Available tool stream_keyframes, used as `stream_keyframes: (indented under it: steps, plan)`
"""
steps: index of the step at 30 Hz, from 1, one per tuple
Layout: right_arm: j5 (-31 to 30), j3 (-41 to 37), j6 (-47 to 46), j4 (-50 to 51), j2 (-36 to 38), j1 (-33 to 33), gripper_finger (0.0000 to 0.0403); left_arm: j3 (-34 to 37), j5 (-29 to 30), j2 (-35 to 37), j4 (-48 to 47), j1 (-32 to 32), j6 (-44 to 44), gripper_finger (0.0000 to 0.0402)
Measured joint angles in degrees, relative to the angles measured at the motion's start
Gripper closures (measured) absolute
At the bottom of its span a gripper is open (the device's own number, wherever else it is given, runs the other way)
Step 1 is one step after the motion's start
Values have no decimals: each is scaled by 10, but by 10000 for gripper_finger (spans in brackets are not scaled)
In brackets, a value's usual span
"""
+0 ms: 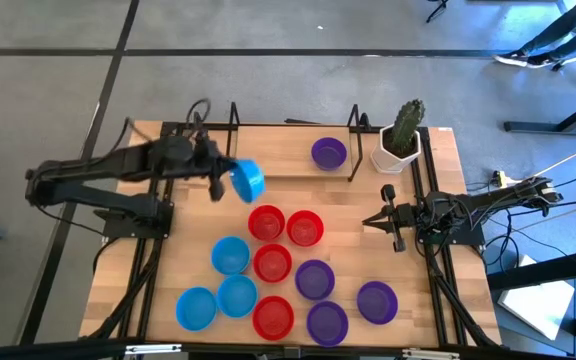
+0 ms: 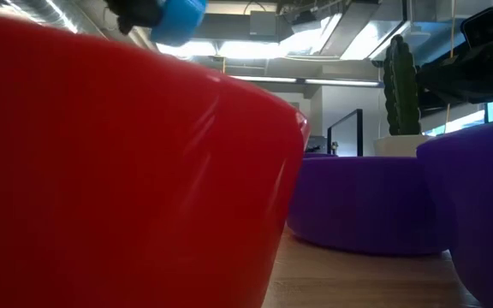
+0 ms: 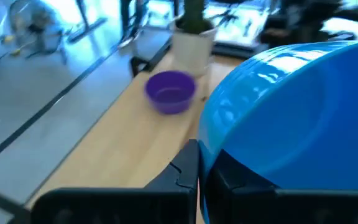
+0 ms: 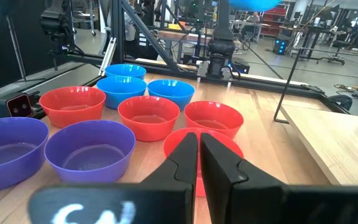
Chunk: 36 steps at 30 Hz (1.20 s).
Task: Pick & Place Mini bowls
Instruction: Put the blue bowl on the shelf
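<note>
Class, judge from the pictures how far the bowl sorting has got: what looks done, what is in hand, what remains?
Looks done: one purple bowl sits apart beside the cactus pot. In hand: the left claw is shut on a blue bowl, lifted above the table. Left: ten bowls, blue, red and purple, cluster on the near table. The right claw waits shut, empty.

Red bowl (image 2: 118,162) fills the foreground — purple bowl (image 2: 362,205) behind, cactus (image 2: 400,85) beyond.

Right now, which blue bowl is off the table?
The blue bowl gripped by its rim in the left gripper, held tilted in the air. The other three blue bowls sit upright on the table.
</note>
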State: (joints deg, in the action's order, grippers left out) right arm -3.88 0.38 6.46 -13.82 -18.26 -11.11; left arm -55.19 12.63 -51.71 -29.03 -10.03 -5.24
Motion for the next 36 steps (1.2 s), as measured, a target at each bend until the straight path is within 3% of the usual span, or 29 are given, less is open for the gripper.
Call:
stream_keyframes:
  steps: [12,21,36]
  plan:
    - [0,0,0,0,0,0,382,-225,-85,-262,-151,-153,105,398]
    - [0,0,0,0,0,0,382,-289,-103,-430,-300,-205,182,398]
    - [0,0,0,0,0,0,382,-290,-108,-492,-283,-272,209,398]
